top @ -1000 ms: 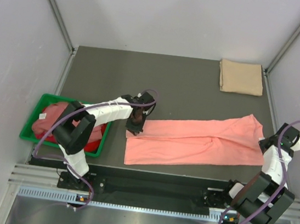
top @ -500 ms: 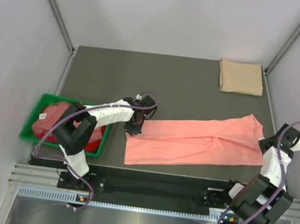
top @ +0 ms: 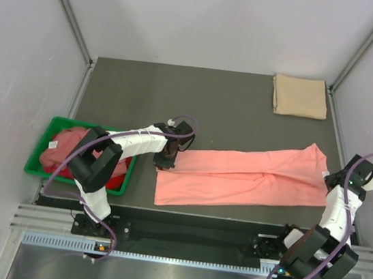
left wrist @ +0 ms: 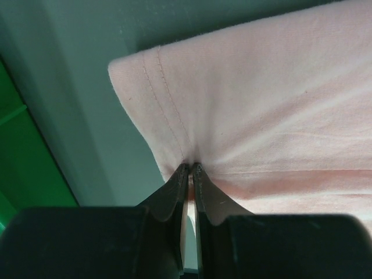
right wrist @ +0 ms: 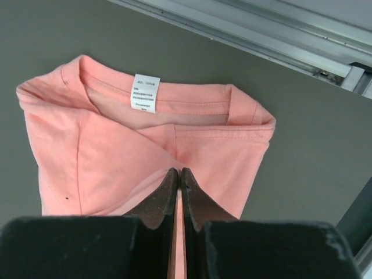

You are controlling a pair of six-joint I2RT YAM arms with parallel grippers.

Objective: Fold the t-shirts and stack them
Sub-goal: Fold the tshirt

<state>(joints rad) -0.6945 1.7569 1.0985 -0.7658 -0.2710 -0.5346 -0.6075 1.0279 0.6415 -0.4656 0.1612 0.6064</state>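
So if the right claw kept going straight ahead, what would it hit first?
The salmon-pink t-shirt: the right gripper is shut on it, pointing toward its white label. Past that lies the table, though depth is unclear.

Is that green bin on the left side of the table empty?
No, the green bin holds crumpled pink and red cloth that fills most of it in the top view.

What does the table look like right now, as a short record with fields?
salmon-pink t-shirt: long folded strip lying across the table
left jaws: shut on its hem end
right jaws: shut on its collar end
tan t-shirt: folded, far right corner
green bin: left edge, holds pink and red cloth
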